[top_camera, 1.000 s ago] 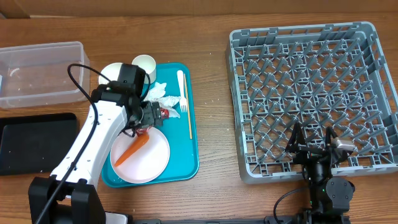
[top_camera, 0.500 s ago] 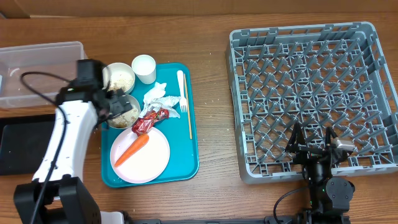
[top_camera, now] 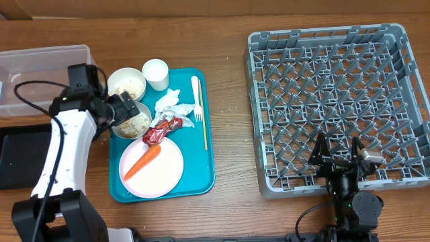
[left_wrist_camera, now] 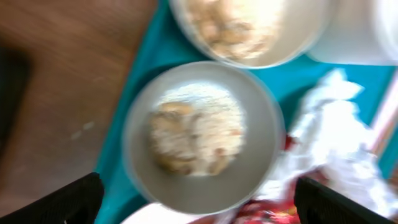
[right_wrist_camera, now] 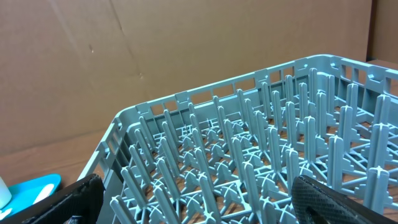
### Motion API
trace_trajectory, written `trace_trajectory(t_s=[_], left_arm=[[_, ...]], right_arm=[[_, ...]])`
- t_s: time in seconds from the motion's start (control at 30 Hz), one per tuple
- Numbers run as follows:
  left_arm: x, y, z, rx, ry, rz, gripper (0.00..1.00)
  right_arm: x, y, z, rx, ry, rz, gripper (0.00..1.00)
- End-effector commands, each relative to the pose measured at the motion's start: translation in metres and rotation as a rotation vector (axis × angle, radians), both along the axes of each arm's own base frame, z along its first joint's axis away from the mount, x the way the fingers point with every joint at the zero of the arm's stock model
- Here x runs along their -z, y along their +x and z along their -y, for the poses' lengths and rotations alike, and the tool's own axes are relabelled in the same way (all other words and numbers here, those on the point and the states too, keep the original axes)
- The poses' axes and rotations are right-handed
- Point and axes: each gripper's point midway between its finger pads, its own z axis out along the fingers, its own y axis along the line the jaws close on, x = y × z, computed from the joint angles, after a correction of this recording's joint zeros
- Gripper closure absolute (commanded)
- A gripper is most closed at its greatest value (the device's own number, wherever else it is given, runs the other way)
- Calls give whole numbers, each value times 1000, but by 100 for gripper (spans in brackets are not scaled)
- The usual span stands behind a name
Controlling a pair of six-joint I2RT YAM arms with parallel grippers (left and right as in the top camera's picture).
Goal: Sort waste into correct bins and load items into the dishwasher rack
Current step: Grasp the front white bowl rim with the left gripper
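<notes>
The waste sits on the teal tray at the left of the bench. The crumpled white napkins lie near the tray's middle. The red wrapper touches their near side and laps the rim of the pink plate. The orange carrot lies slantwise on that plate. Rice scraps fill the near white bowl, and the far bowl just beyond it holds pale scraps too. The white cup stands at the tray's far edge, and the fork lies along its right side.

My left tool hangs over the near white bowl, released, jaws spread wide with nothing between them. Left of the teal tray are the clear tub, far, and the black tray, near. The grey rack fills the right of the bench. My right tool rests at its near edge, also released and holding nothing.
</notes>
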Motion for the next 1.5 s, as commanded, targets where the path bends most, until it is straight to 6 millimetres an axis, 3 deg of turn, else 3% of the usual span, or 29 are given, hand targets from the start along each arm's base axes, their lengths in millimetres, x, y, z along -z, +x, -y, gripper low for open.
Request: trace_trajectory(t_s=[0.0, 0.17, 0.37, 0.53, 1.0, 1.47], left_arm=[[-11, 17, 24, 67, -64, 62, 0], [2, 30, 34, -17, -93, 60, 0], [39, 45, 46, -89, -156, 9, 0], [63, 48, 45, -138, -163, -34, 2], [74, 48, 40, -166, -142, -52, 16], [81, 46, 36, -170, -120, -72, 47]], right_arm=[[1, 0, 0, 5, -1, 5, 0], [1, 0, 0, 5, -1, 5, 0], [1, 0, 0, 5, -1, 5, 0], [1, 0, 0, 5, -1, 5, 0], [1, 0, 0, 5, -1, 5, 0], [1, 0, 0, 5, -1, 5, 0]])
